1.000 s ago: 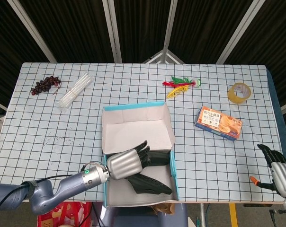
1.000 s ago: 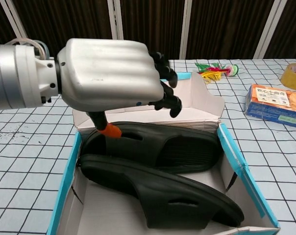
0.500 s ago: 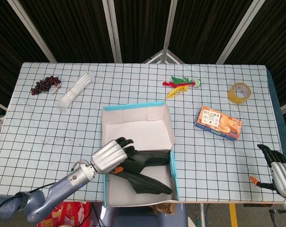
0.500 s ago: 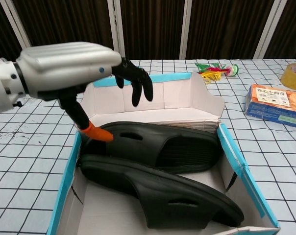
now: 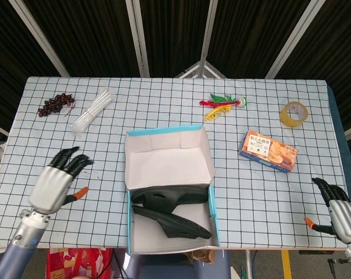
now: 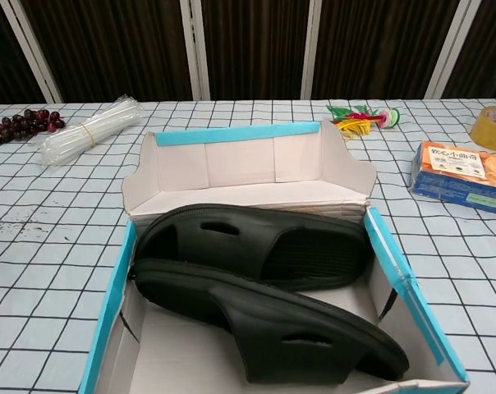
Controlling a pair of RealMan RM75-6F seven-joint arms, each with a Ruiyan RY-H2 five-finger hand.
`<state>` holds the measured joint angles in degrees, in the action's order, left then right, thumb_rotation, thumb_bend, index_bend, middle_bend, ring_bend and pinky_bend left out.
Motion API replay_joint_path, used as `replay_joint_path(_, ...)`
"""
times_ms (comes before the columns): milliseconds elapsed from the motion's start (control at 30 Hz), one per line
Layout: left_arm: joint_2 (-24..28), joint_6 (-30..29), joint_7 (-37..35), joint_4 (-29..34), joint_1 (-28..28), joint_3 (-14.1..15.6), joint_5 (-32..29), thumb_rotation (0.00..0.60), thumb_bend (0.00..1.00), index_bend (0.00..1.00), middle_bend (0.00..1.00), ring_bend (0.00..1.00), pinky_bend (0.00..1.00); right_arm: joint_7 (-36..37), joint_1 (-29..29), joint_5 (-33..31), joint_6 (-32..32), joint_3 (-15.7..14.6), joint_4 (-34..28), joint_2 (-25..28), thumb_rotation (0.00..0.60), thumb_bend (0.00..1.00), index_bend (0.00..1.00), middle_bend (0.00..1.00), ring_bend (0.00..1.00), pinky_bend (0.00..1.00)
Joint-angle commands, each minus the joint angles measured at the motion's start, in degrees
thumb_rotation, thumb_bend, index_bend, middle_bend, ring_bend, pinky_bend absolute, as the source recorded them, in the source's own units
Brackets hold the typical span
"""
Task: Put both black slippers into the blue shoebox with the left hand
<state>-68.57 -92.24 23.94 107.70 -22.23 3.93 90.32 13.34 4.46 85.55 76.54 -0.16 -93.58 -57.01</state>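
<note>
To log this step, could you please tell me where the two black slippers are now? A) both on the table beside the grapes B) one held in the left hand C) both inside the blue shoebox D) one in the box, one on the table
C: both slippers lie overlapping inside the shoebox, while the left hand is off to the side, holding nothing.

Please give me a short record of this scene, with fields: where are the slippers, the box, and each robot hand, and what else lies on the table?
slippers: both black slippers lie inside the box
box: blue shoebox, open
left robot hand: open, holds nothing, left of the box
right robot hand: open, at the table's near right corner
other things: grapes, clear straws, tape roll, snack box
</note>
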Motion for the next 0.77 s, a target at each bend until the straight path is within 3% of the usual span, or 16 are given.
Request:
replay_joint_path(33, 0.43, -7.53, 3.79, -2.36, 8.13, 1.37, -4.28, 0.600, 0.12, 0.31, 0.28, 0.14, 0.17, -0.28, 0.00, 0.03, 0.05, -0.04, -0.12, -0.04, 0.600, 0.22, 0.07, 0.10, 0.14, 0.09)
replay_joint_path(200, -0.72, -8.73, 0.79, -6.85, 12.11, -0.25, -9.95, 0.600, 0.12, 0.27, 0.21, 0.08, 0.12, -0.92, -0.04, 0.47, 0.54, -0.06, -0.16, -0.25, 0.600, 0.22, 0.07, 0.10, 0.14, 0.09)
replay_joint_path(367, -1.25, -5.55, -0.92, -9.20, 13.45, -2.25, -15.57, 0.600, 0.12, 0.22, 0.18, 0.06, 0.11, -1.88, -0.17, 0.22, 0.95, 0.09, -0.35, -0.49, 0.600, 0.22, 0.07, 0.10, 0.14, 0.09)
replay_joint_path(767, 0.15, -2.10, -4.67, -10.68, 14.64, -4.68, -16.90, 0.600, 0.12, 0.21, 0.19, 0.06, 0.11, -3.54, -0.42, -0.11, 2.03, 0.56, -0.44, -1.17, 0.600, 0.22, 0.07, 0.10, 0.14, 0.09)
